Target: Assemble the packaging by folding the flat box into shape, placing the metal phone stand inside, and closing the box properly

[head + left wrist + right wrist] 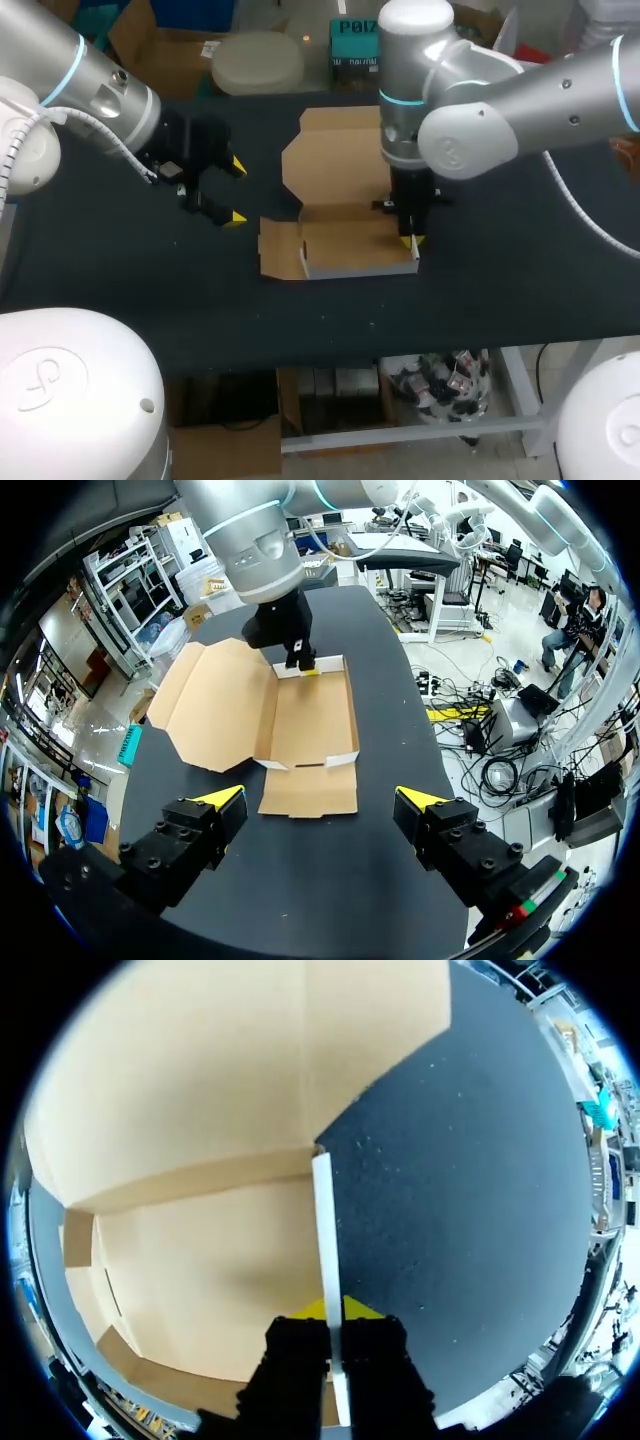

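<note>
Box [345,240] wall pinched between right jaws, left jaws apart

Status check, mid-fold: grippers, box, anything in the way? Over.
Right gripper shut on side wall of box. Left gripper open, apart from box. Box part-folded, lid lying open, nothing inside. Phone stand not in view.

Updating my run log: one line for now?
phase: folding | right gripper shut on box wall | left gripper open, clear of box
</note>
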